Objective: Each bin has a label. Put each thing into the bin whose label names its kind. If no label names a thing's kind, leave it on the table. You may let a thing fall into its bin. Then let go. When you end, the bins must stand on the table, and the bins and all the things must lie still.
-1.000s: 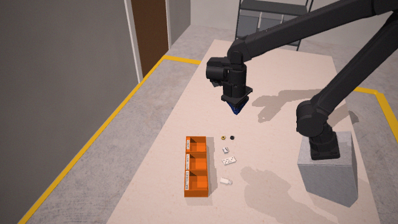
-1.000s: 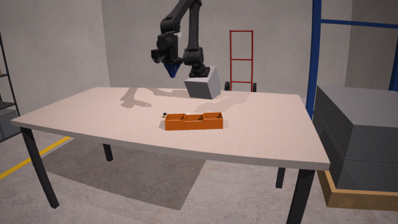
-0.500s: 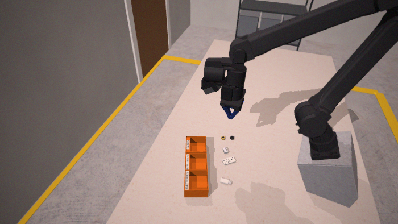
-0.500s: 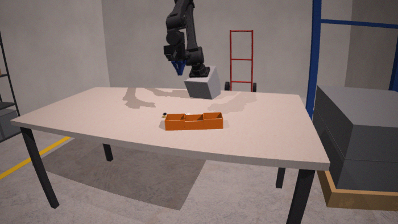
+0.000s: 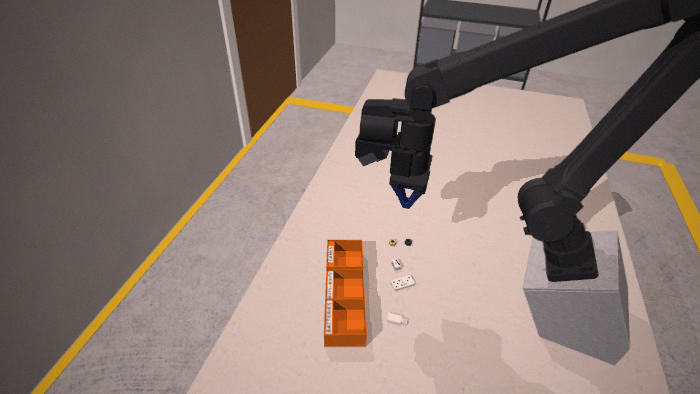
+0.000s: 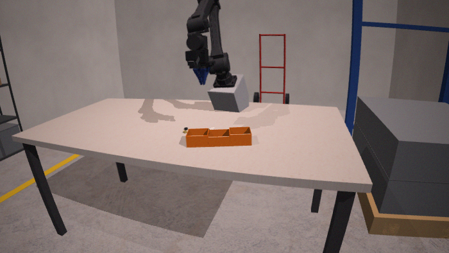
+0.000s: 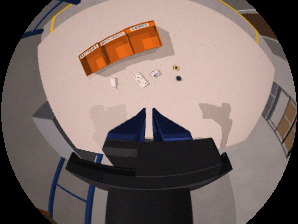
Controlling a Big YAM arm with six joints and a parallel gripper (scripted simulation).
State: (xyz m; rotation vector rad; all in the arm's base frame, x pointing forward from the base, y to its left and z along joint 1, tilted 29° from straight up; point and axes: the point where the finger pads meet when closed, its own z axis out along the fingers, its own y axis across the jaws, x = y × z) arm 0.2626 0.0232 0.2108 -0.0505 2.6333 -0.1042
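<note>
An orange row of three labelled bins (image 5: 345,292) stands on the table; it also shows in the exterior view (image 6: 219,137) and the wrist view (image 7: 120,48). To its right lie a brass nut (image 5: 393,242), a black nut (image 5: 408,242), a small white die-like piece (image 5: 397,263), a white domino (image 5: 403,282) and a white battery-like piece (image 5: 397,318). My gripper (image 5: 407,204) hangs high above the table, beyond the nuts, with its blue fingers open and nothing between them. It also shows in the exterior view (image 6: 201,81) and the wrist view (image 7: 149,117).
The arm's grey base block (image 5: 575,295) stands at the table's right side. A red hand truck (image 6: 272,67) and a large grey crate (image 6: 404,154) stand off the table. A shelf (image 5: 480,35) is beyond the far end.
</note>
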